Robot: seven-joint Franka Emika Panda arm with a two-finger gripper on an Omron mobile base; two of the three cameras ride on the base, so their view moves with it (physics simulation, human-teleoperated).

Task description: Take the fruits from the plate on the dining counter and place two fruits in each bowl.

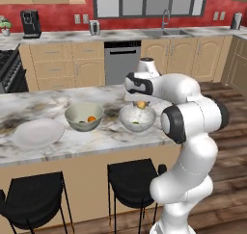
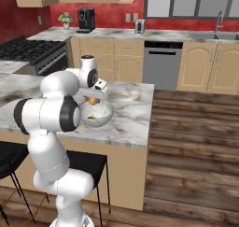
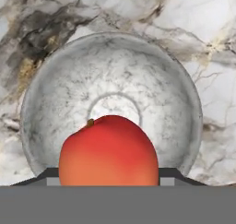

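Your claw (image 1: 141, 104) is closed on the peach orange-red fruit (image 3: 109, 150), hanging just above the speckled grey-white bowl (image 1: 138, 118) on the table (image 1: 58, 108). A yellow-green fruit (image 1: 136, 123) lies inside that bowl. Left of it, the grey-green bowl (image 1: 84, 116) holds an orange fruit (image 1: 91, 119); the white plate (image 1: 37, 133) sits farther left.

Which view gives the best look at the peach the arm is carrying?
The hand view: the peach sits large between the jaws, above the speckled bowl. The left base view and right base view show it as a small orange blob under the hand.
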